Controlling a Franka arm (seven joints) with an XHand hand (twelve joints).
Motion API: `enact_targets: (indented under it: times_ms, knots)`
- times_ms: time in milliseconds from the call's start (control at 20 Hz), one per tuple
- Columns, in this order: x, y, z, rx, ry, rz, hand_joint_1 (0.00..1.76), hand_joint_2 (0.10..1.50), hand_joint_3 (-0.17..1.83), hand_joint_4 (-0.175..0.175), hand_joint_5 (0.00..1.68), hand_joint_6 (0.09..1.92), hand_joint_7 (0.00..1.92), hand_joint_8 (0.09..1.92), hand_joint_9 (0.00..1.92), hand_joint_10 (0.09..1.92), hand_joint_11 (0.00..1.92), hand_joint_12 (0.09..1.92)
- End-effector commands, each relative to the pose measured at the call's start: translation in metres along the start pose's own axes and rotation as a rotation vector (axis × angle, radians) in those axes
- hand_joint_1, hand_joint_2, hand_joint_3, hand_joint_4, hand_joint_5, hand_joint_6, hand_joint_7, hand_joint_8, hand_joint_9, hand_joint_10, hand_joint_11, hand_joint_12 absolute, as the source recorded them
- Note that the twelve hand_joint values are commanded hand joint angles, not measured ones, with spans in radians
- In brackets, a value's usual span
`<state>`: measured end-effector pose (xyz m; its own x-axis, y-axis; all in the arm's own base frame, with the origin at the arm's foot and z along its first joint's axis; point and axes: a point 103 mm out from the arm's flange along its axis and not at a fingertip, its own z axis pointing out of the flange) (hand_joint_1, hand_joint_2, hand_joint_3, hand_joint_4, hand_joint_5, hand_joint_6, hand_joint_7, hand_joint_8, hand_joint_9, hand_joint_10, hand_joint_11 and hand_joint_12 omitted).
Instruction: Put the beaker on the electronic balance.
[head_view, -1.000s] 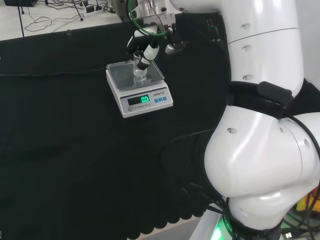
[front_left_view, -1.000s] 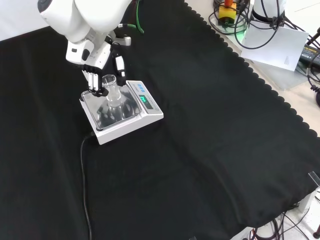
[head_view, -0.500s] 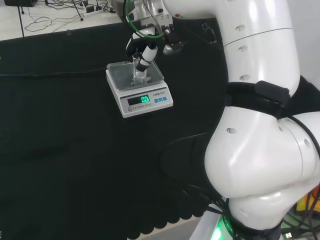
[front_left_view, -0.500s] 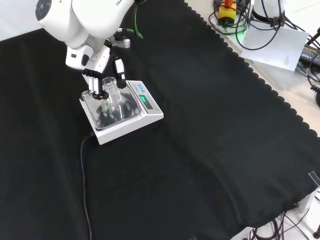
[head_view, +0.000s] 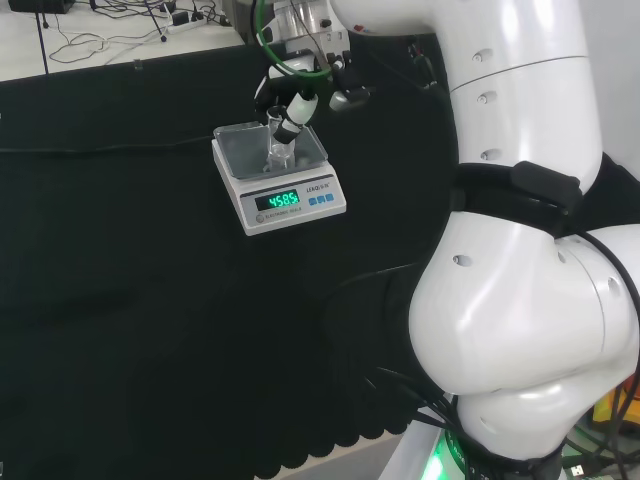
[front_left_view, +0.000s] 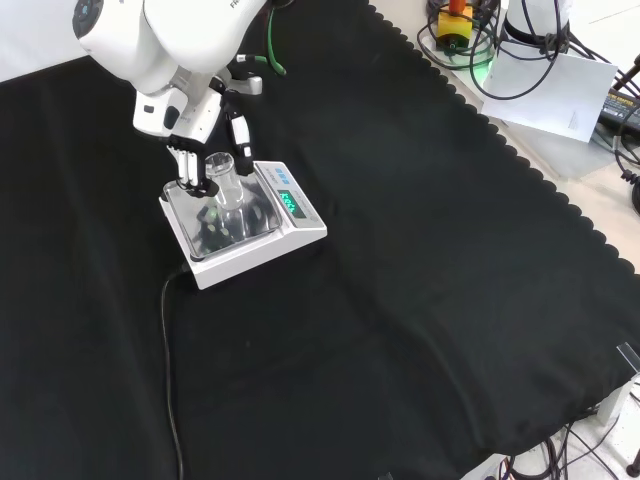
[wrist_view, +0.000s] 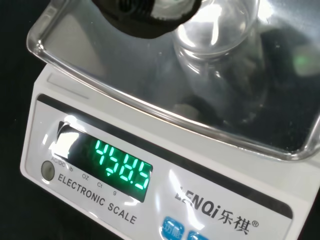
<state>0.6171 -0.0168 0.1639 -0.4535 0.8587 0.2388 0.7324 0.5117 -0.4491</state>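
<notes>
Now that weight is registering:
Beaker (front_left_view: 224, 178): clear glass, upright on the pan of the electronic balance (front_left_view: 246, 221), near the pan's middle in the front view; base seemingly down on the steel, seen through the glass in the wrist view (wrist_view: 220, 47).
Hand (front_left_view: 200, 150): fingers curled round the beaker's upper part, thumb on the side toward the display, so clamped on the glass and not yet let go.
Change: display (head_view: 280, 200) lit at zero half a second ago, now showing a non-zero figure; beaker less tilted than half a second ago and sitting lower on the pan.
Meaning: load now carried at least partly by the balance, so placement judged as good as made; figure possibly skewed while fingers touch the glass.
Next: opening of the fingers and a straight lift away, without dragging the rim sideways.
Risk: light, narrow glass on smooth steel, easily tipped by a catching finger.
Surroundings: black cloth (front_left_view: 420, 300) all around, a cable (front_left_view: 168, 370) trailing from the balance.
</notes>
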Motion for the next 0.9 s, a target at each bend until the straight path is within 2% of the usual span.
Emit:
enact_targets:
  times_ms: [50,250,500,650,900]
  knots:
    - [0.0001,-0.0011,0.0023,0.006,-0.015,0.012,1.06,1.01,-0.17,-0.119,0.72,0.81,0.67,0.81,1.18,0.43,1.40,0.67]
    - [0.0021,0.0004,0.0052,0.021,-0.040,0.017,1.02,0.95,-0.17,-0.108,0.64,0.77,0.63,0.81,1.13,0.41,1.38,0.70]
    - [0.0038,0.0004,0.0065,0.057,-0.058,0.017,0.90,0.84,-0.17,-0.087,0.39,0.76,0.52,0.82,0.97,0.51,1.28,0.81]
    - [0.0040,0.0011,0.0073,0.080,-0.068,0.028,0.74,0.78,-0.17,-0.058,0.27,0.58,0.36,0.81,0.74,0.65,1.13,0.96]
    - [0.0021,0.0018,0.0077,0.112,-0.054,0.040,0.49,0.70,-0.12,-0.027,0.18,0.30,0.11,0.74,0.38,0.84,0.83,1.21]
